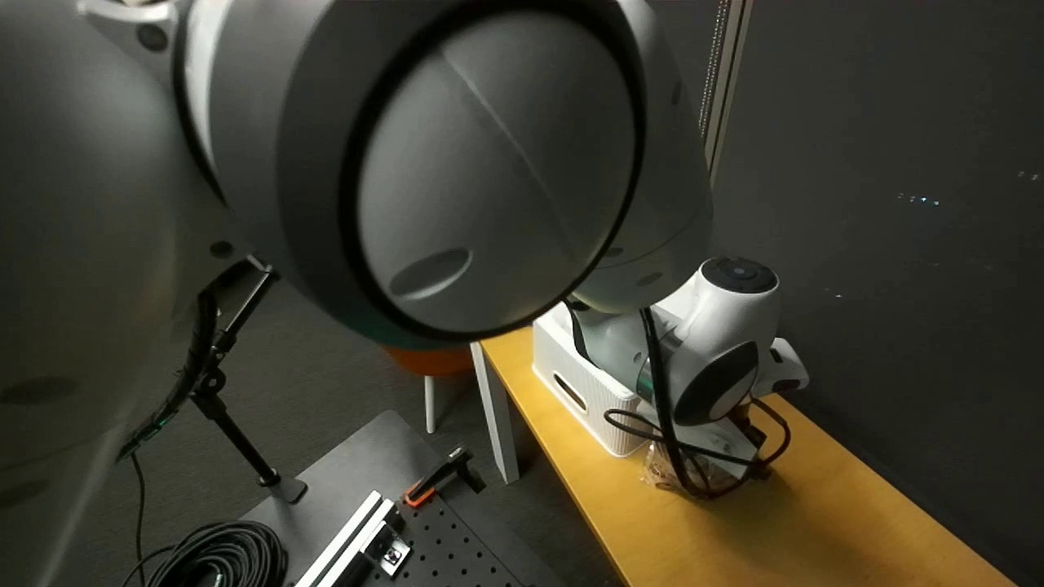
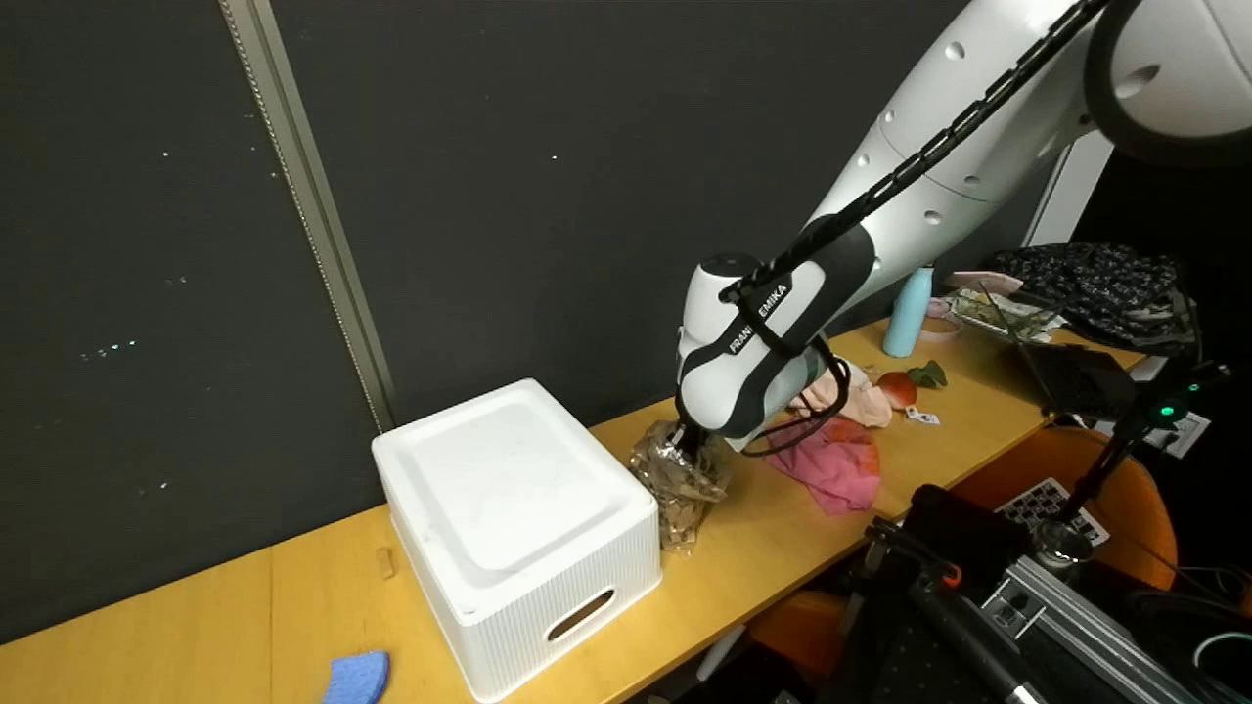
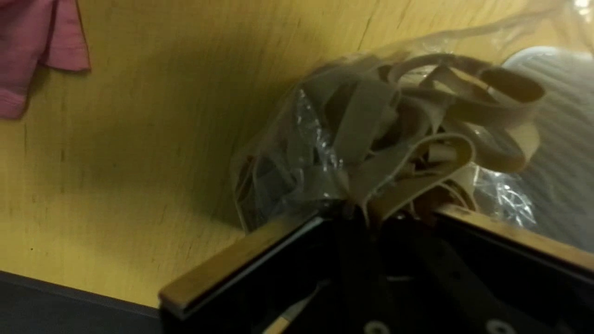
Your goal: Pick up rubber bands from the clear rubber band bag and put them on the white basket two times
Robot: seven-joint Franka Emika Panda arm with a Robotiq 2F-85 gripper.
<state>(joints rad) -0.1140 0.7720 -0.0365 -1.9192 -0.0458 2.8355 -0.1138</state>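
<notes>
Bands of flat tan rubber (image 3: 364, 118) in a clear plastic bag (image 2: 677, 501) sit under the black gripper (image 3: 376, 220), which pinches some.

The white arm (image 2: 939, 191) bears a ribbed black cable (image 2: 924, 156).

With the tool (image 2: 683, 448) as dial centre in an exterior view, the flat-topped white ribbed basket (image 2: 528, 621) stands in the way at eight o'clock, the dark wall (image 2: 548, 244) bars twelve, and a looped black cable (image 2: 843, 383) crowds two. Bare bench (image 2: 753, 548) leaves a hand room at five.
</notes>
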